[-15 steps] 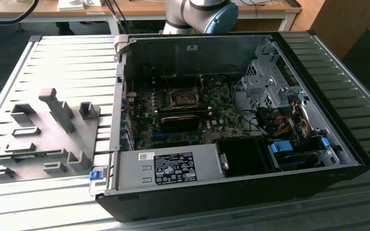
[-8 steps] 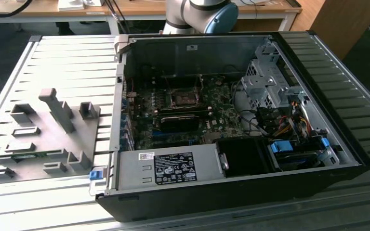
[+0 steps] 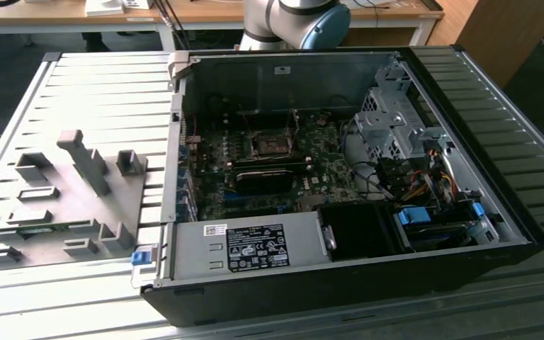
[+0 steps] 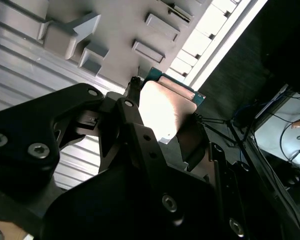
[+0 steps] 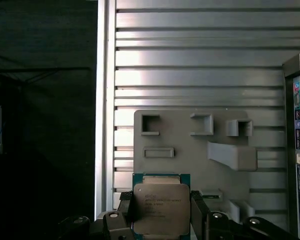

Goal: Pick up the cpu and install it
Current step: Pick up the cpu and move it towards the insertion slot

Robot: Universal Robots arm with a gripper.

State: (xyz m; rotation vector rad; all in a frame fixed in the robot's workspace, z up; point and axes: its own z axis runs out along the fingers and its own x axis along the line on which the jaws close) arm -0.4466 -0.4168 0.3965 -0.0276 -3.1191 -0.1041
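In both wrist views the cpu (image 5: 161,207) (image 4: 162,110), a flat square chip with a shiny metal top and a green rim, sits between the black fingers (image 5: 199,212) of my gripper (image 5: 162,217) (image 4: 165,127). The gripper is shut on it and holds it in the air, well above the slatted table. In the exterior view the dark square socket (image 3: 274,146) lies on the green motherboard inside the open computer case (image 3: 499,212). A grey and blue part of the arm (image 3: 296,18) shows behind the case.
A grey plastic fixture (image 3: 64,205) (image 5: 190,150) (image 4: 115,30) with raised blocks and pockets lies on the slatted metal table (image 3: 93,85) at the exterior view's left of the case. Inside the case are a power supply (image 3: 244,248), a drive cage (image 3: 395,120) and cables.
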